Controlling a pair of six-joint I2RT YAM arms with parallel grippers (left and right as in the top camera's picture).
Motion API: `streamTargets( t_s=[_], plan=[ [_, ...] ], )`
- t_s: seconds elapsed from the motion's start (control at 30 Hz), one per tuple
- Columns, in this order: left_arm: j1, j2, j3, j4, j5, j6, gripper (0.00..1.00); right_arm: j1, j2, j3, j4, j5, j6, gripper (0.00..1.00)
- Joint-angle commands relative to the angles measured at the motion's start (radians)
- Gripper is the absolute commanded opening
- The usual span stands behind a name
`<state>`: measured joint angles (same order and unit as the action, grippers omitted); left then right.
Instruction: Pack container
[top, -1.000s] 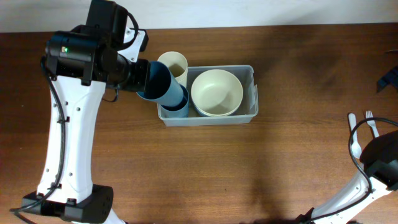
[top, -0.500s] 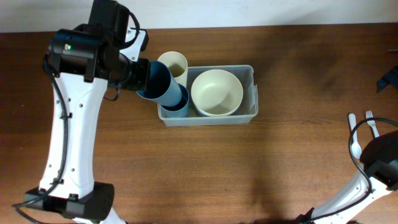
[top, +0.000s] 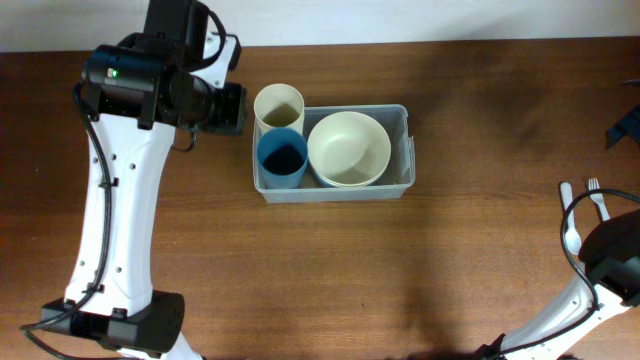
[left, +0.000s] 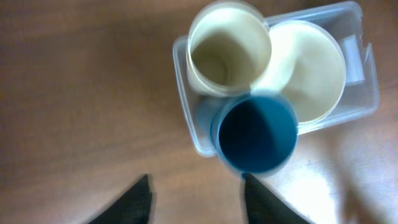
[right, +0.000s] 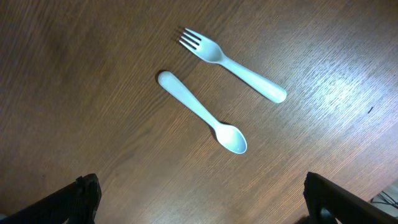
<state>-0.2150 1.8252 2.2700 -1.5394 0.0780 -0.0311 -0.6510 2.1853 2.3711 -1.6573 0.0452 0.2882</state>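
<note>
While the container (top: 405, 150) is sitting far-centre holding a blue cup (top: 283, 157), cream cup (top: 278, 106) and bowl (top: 348, 148), your left gripper (left: 196, 199) is hovering released just left of it, your right gripper (right: 202, 202) released over a fork (right: 231, 64) and spoon (right: 202, 112).

Nothing here can be read: no words, brand or number on anything in view. The container (left: 367, 81) has a small pale patch (left: 354, 59) on its end wall, too blurred to tell whether it carries any print.
</note>
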Motion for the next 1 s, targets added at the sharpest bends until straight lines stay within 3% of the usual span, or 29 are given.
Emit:
streamTargets(
  t_s=[0.0,0.13,0.2,0.37,0.5,0.7,0.9,0.97],
  plan=[
    [0.006,-0.003,0.028,0.044,-0.042,0.002,0.70,0.005,-0.013,-0.005,0.000,0.012,0.008,0.99],
    [0.033,-0.013,0.077,0.038,-0.240,-0.032,0.86,0.005,-0.013,-0.005,0.001,0.012,0.008,0.99],
    [0.058,-0.023,0.090,0.042,-0.378,-0.075,1.00,0.005,-0.013,-0.005,0.000,0.012,0.008,0.99],
    [0.164,-0.039,0.090,0.092,-0.560,-0.092,1.00,0.005,-0.013,-0.005,0.000,0.012,0.008,0.99],
    [0.290,-0.033,0.090,0.116,-0.556,-0.143,1.00,0.005,-0.013,-0.005,0.001,0.012,0.008,0.99],
    [0.482,0.016,0.089,0.118,-0.354,-0.208,1.00,0.005,-0.013,-0.005,0.001,0.012,0.008,0.99],
    [0.536,0.048,0.089,0.117,-0.335,-0.208,1.00,0.005,-0.013,-0.005,0.002,0.013,0.007,0.99],
    [0.539,0.054,0.089,0.117,-0.335,-0.208,1.00,0.005,-0.013,-0.005,0.072,0.015,0.008,0.99]
  ],
)
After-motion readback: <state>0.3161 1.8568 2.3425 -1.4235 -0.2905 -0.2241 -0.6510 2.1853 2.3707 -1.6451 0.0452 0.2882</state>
